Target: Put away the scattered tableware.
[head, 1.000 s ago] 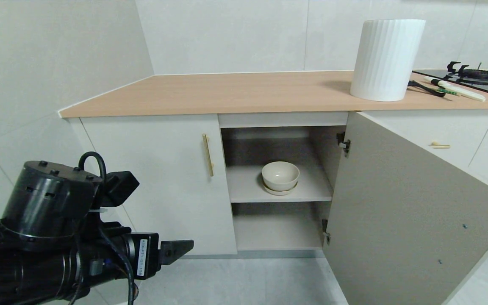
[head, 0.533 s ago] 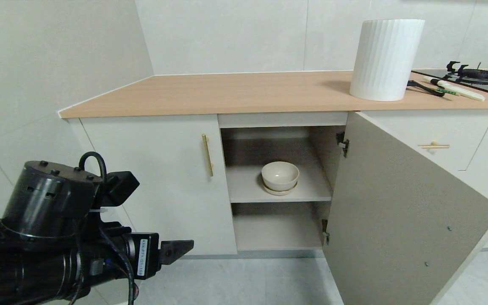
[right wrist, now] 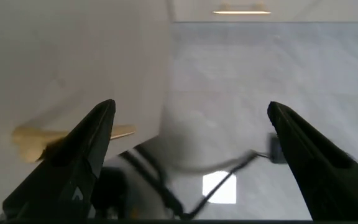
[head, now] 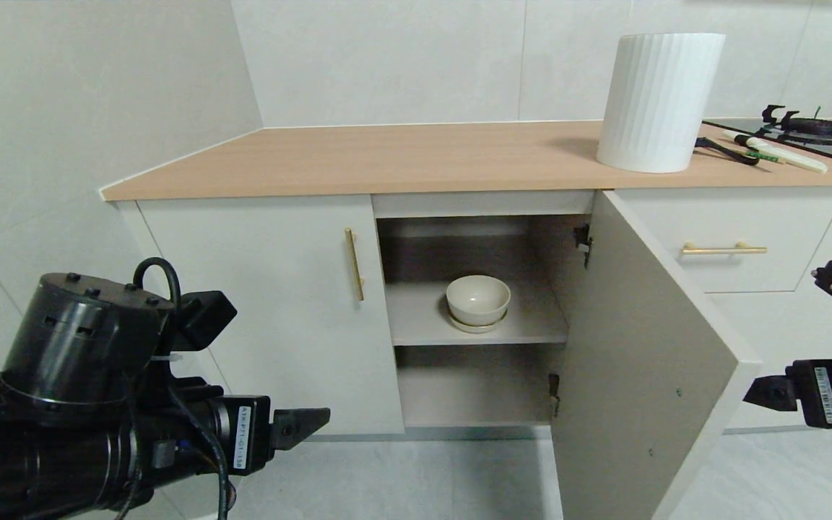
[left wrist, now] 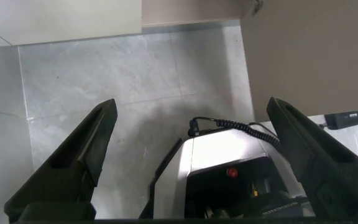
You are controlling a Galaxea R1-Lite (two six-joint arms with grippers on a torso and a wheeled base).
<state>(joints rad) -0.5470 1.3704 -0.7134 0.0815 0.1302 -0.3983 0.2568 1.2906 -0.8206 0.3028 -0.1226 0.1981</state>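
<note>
Low at the robot's left, the left claw [left wrist: 191, 107] hangs over the grey floor with its fingers spread wide, holding nothing. At the right, the right claw [right wrist: 191, 109] is likewise spread and empty, at the free edge of the pale, half-open cabinet door [head: 647, 347], with the door's gold bar handle [right wrist: 42, 138] just beside one finger. Farther back, well apart from both claws, the cream ceramic bowl [head: 478, 296] sits on a small matching plate [head: 477, 326] on the cabinet's upper shelf [head: 423, 318]. Beyond, a white ribbed cylindrical container [head: 658, 101] stands on the wooden countertop [head: 387, 155].
</note>
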